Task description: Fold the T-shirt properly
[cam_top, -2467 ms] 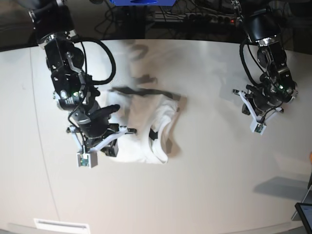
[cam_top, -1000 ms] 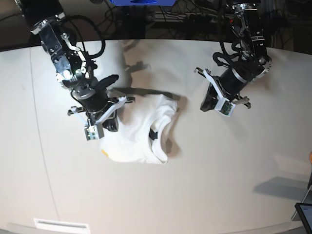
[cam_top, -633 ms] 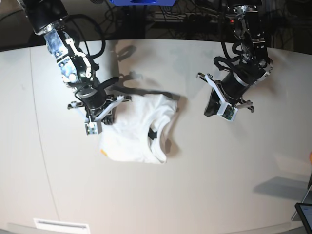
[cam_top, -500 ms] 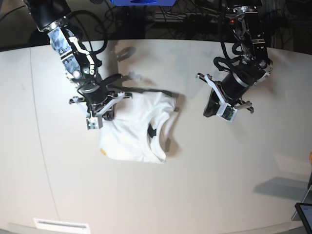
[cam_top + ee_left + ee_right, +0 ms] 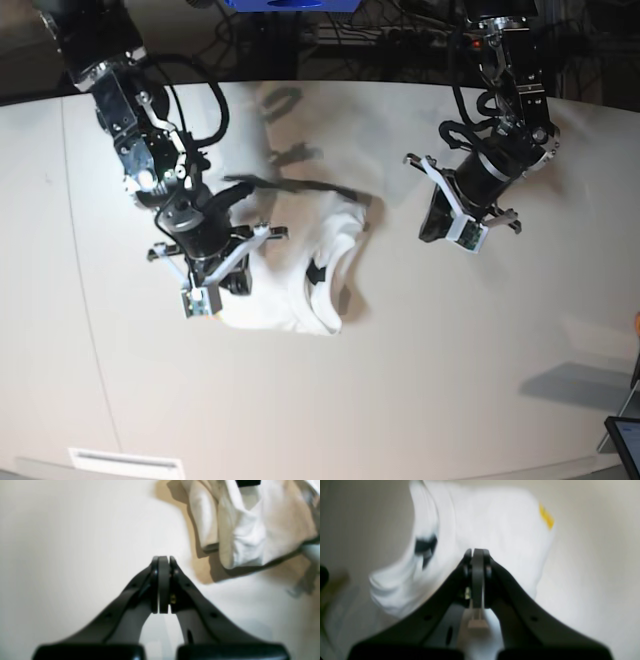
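The T-shirt (image 5: 300, 262) lies bunched into a small white bundle on the white table (image 5: 420, 380), left of centre. Its dark neck label (image 5: 425, 546) and a yellow bit of print (image 5: 546, 518) show in the right wrist view. My right gripper (image 5: 232, 282) hovers over the bundle's left part, shut (image 5: 477, 552), with no cloth seen between its fingers. Off to the right of the shirt, my left gripper (image 5: 436, 222) is shut and empty (image 5: 162, 558). In the left wrist view the T-shirt (image 5: 250, 525) sits at the upper right, apart from the fingers.
Cables and dark equipment (image 5: 400, 35) run along the table's far edge. A screen corner (image 5: 625, 440) pokes in at the bottom right. A white label (image 5: 125, 462) sits at the front left edge.
My right arm has swung from the shirt's back-left corner toward the front, over its left side, now covering the yellow spot in the base view. The left arm has swung in toward the shirt and risen a little.
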`<state>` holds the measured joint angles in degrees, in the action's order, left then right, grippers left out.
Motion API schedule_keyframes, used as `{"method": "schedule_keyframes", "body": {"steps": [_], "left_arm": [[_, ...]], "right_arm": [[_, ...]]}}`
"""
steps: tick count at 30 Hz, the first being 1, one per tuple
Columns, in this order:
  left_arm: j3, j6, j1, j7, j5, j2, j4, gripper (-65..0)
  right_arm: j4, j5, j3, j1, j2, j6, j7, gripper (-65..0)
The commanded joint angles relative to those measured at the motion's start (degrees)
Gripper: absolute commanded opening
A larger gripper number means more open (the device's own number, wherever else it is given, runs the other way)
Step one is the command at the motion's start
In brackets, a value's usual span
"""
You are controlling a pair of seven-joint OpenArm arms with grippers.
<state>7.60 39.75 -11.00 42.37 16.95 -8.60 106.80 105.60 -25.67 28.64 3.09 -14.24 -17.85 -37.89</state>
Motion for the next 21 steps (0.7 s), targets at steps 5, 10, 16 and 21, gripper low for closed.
{"method": "schedule_keyframes", "body": {"steps": [5,10,16,21], "left_arm": [[0.1,0.3,0.0,-1.4,0.9,-0.3,0.8,-65.0],[0.2,0.3,-0.2,-1.4,0.9,-0.3,0.8,-65.0],[0.2,0.3,0.0,-1.4,0.9,-0.3,0.8,-65.0],[0.2,0.3,0.0,-1.4,0.9,-0.3,0.8,-65.0]], "right_arm": [[-3.4,0.1,-0.3,4.2,0.5,0.0,0.7,-64.7],[-8.0,0.1,0.1,5.7,0.9,0.0,0.8,-64.7],[-8.2,0.1,0.1,5.7,2.1,0.0,0.8,-64.7],[-12.1,0.1,0.1,5.5,2.0,0.1,2.3,-64.7]]}}
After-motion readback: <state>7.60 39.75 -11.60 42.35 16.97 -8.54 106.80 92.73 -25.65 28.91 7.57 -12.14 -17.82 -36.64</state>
